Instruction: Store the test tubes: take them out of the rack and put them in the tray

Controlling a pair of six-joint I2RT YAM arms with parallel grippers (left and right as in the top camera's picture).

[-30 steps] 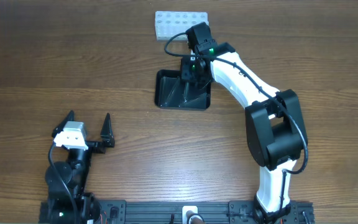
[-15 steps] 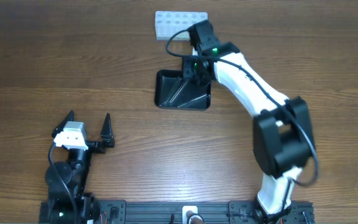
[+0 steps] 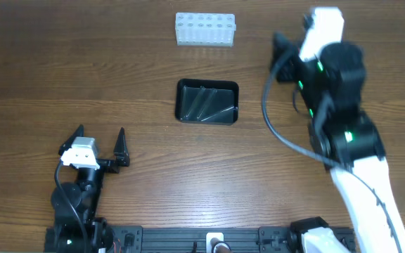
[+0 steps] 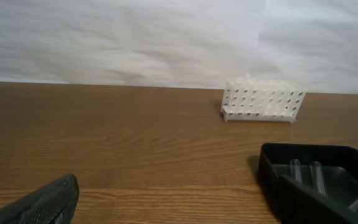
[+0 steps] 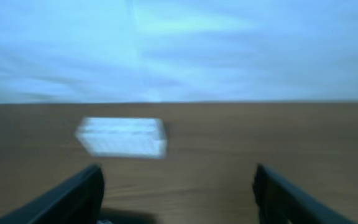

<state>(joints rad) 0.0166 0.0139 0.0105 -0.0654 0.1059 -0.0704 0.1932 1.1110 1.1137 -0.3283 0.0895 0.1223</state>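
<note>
The tubes [image 3: 204, 102] lie in the tray [image 3: 179, 105] in the middle of the tabletop [image 3: 83, 70], and the rack [image 3: 204, 29] stands apart beyond it; I cannot tell whether any tube is left in it. The right fingers [image 5: 82, 193] hang spread and empty, lifted off to the right of both, while the left fingers [image 3: 121, 140] rest spread and empty near their base. Coming in slantwise from there could nudge or tip the light rack, and a tube dropped onto those in the tray could crack.
</note>
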